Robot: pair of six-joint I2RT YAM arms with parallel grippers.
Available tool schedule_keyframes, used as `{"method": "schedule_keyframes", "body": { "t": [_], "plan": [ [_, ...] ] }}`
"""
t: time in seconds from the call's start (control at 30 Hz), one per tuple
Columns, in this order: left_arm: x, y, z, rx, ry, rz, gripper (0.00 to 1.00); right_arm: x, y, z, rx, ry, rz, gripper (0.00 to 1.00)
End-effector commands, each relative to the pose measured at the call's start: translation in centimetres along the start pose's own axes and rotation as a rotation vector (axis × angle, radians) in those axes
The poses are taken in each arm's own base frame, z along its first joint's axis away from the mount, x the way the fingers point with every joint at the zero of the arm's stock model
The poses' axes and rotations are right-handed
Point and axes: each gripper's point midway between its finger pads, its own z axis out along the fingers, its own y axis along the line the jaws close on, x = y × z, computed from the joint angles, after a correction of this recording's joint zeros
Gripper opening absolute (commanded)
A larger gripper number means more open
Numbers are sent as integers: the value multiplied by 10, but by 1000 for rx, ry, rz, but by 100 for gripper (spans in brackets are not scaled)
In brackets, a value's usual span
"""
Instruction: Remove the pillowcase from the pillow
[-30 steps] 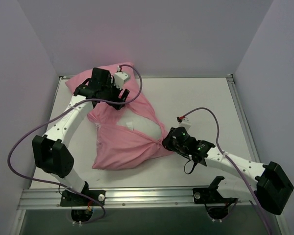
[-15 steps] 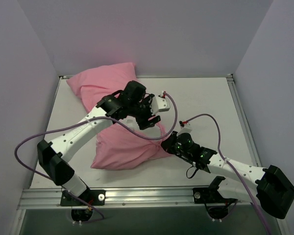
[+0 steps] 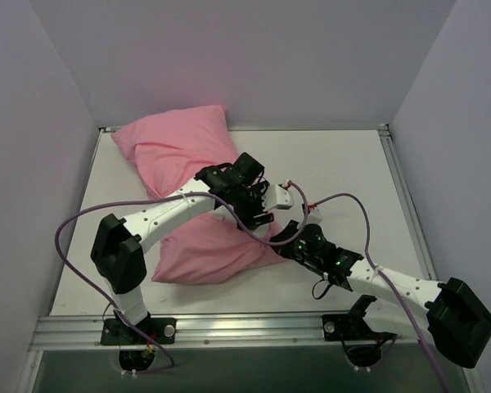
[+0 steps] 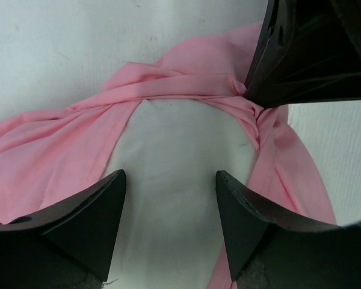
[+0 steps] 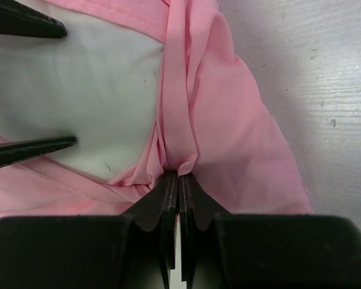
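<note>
The pink pillowcase (image 3: 180, 151) lies on the table with the white pillow inside it. My right gripper (image 3: 282, 246) is shut on a bunched edge of the pillowcase (image 5: 228, 138) at its opening, and the fabric is pinched at the fingertips (image 5: 178, 174). Bare white pillow (image 5: 78, 84) shows through the opening. My left gripper (image 3: 258, 214) is open just over that exposed pillow (image 4: 180, 138), with its jaws spread (image 4: 170, 177) and nothing between them. Pink fabric (image 4: 66, 144) rings the white patch. The left fingertips (image 5: 36, 147) show in the right wrist view.
The white table (image 3: 344, 164) has purple walls at the back and sides. A metal rail (image 3: 245, 327) runs along the near edge. The right gripper's black body (image 4: 313, 54) sits close beside the left gripper. Purple cables loop from both arms.
My left arm has swung from the pillow's upper middle to the opening beside the right gripper. The pillowcase's upper part has barely changed. The right gripper kept its hold.
</note>
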Motion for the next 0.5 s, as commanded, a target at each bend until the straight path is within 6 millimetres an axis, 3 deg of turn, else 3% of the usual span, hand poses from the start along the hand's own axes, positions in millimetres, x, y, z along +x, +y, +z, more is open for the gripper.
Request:
{"method": "schedule_keyframes", "body": {
  "t": [0.0, 0.13, 0.23, 0.27, 0.3, 0.37, 0.47],
  "plan": [
    [20, 7, 12, -17, 75, 56, 70, -1, -1, -3, -8, -6, 11, 0],
    [28, 3, 20, 5, 94, 63, 70, -7, 0, -4, -7, -24, 26, 0],
    [37, 5, 24, -5, 127, 53, 37, -11, -8, -6, 30, -32, 32, 0],
    [39, 9, 25, -25, 142, 41, 2, -14, -14, -6, 54, -39, 40, 0],
    [43, 16, 23, -55, 154, 16, 2, -16, -19, -7, 77, -46, 49, 0],
    [50, 22, 18, -80, 154, -14, 2, -19, -53, -10, 203, -51, 78, 0],
    [52, 42, -14, -188, 85, -56, 2, -12, -93, -15, 305, -32, 121, 0]
  ]
}}
